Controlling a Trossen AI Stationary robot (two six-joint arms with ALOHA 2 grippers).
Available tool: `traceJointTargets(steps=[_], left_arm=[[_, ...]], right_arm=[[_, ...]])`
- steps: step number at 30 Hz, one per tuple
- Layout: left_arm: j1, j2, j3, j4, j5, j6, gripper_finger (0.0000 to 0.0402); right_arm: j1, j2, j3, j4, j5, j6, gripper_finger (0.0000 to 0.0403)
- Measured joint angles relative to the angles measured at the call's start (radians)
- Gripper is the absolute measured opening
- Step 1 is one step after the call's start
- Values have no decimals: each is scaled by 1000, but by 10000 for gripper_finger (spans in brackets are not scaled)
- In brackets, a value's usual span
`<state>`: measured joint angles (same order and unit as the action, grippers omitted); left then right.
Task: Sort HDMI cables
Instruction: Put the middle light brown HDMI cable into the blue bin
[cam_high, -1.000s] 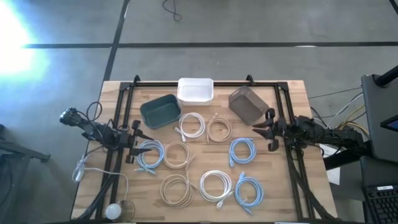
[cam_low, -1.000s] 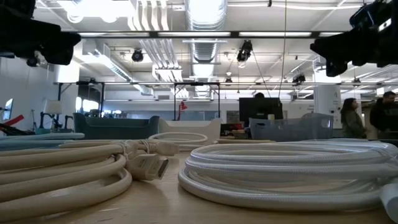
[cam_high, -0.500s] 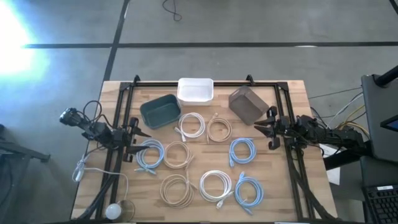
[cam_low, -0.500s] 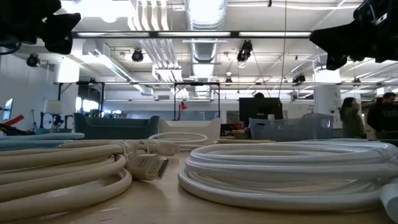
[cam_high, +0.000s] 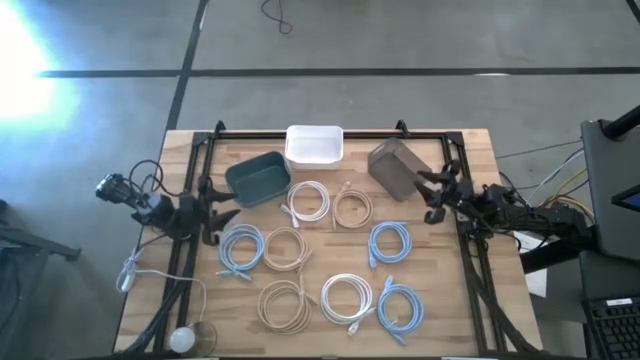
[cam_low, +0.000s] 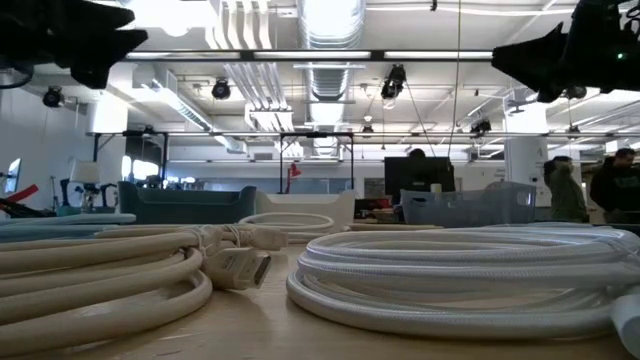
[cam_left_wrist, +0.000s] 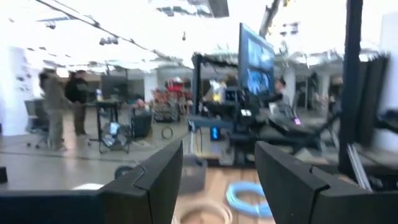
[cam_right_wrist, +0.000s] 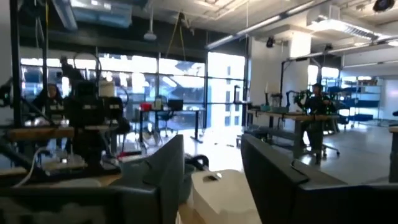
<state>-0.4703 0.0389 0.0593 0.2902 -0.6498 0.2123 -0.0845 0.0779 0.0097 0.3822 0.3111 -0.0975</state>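
Several coiled HDMI cables lie flat on the wooden table: light blue ones, white ones, and tan ones. My left gripper hovers open and empty at the table's left, above and just left of a light blue coil. Its fingers stand apart in the left wrist view. My right gripper hovers open and empty at the table's right, beside the brown bin. It also shows in the right wrist view.
A teal bin, a white bin and a brown bin stand along the far side. A loose white cord with a round puck lies at the near left corner. A black frame borders the table. People stand in the room behind.
Both grippers have risen and gone a little toward the table's far edge, staying open and empty. The cables have not moved.
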Motion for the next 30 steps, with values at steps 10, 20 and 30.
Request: traceJointTargets(steps=[10,20,30], left_arm=[[26,74,78,83,-65,24,207],[28,375,198,29,-183,-73,207],[33,622,247,-73,-180,-386,207]], right_arm=[[0,189,4,318,3,-34,210],[1,504,274,70,3,-17,210],[1,865,478,-219,6,173,210]])
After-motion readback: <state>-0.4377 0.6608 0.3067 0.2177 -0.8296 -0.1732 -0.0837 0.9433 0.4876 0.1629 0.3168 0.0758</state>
